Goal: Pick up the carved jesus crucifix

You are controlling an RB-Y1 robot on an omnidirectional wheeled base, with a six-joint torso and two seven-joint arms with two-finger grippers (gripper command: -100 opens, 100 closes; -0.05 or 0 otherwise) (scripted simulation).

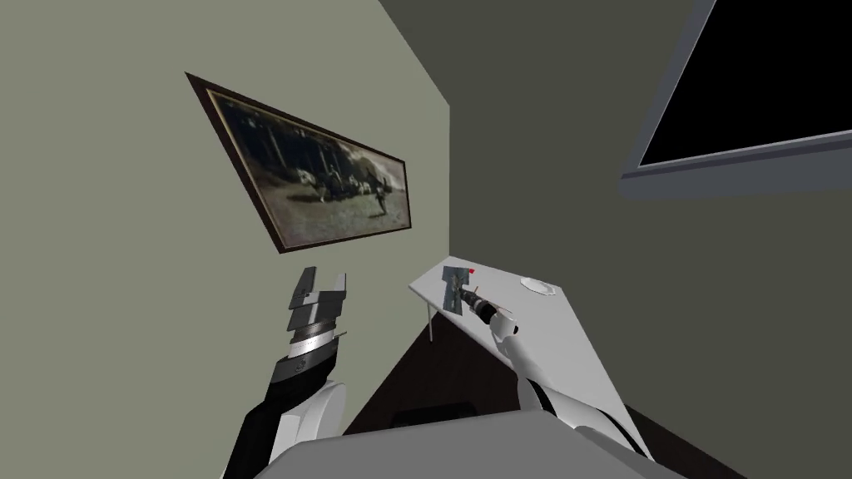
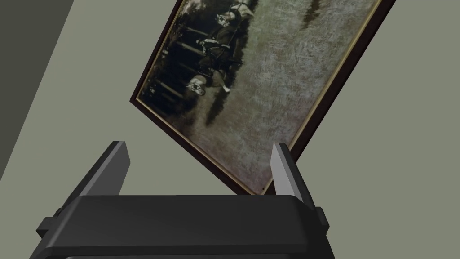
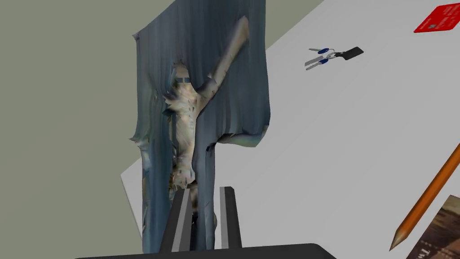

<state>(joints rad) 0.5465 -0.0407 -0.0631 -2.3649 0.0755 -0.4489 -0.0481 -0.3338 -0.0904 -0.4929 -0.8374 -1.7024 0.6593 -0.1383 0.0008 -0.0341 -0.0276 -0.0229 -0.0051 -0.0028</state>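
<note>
Above the far left part of the white table, held up in the air, was the carved crucifix, a rough blue-grey cross bearing a pale figure. The right gripper clenched its lower shaft. Keys and a red card lay farther off, well apart. An orange pencil lay nearer. Left of the table, the left gripper hung with its fingers spread.

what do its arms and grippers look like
The left gripper and right gripper each have two thin grey blade fingers on a dark box. The arms are white with black sections; a silver band rings the left wrist.
</note>
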